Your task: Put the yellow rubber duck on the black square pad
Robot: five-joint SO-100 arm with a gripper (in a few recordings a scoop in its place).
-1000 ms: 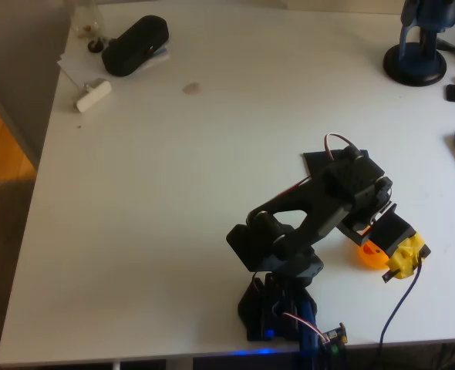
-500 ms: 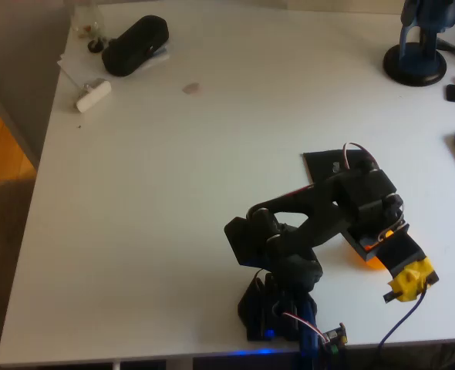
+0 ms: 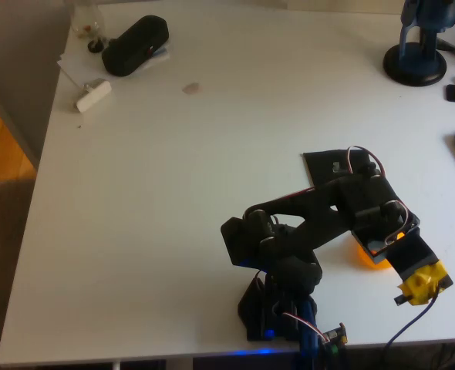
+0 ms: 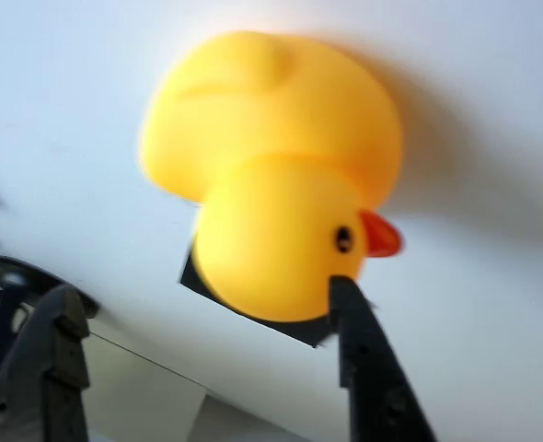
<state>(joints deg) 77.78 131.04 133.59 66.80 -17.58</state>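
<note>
The yellow rubber duck sits on the white table with its orange beak pointing right in the wrist view. In the overhead view only an orange sliver of the duck shows under the black wrist, near the table's front right. My gripper is open and low over the duck's head. The right finger is close to the beak. The left finger stands well apart. In the overhead view the gripper is mostly hidden by the wrist. The black square pad lies just beyond the arm, partly covered by it, and a corner of the pad peeks out behind the duck.
A black oblong case and a small white object lie at the table's far left. A dark-blue stand base is at the far right. The arm's base sits at the front edge.
The wrist has swung toward the front right and risen slightly over the duck, covering more of it. The duck itself has not moved.
</note>
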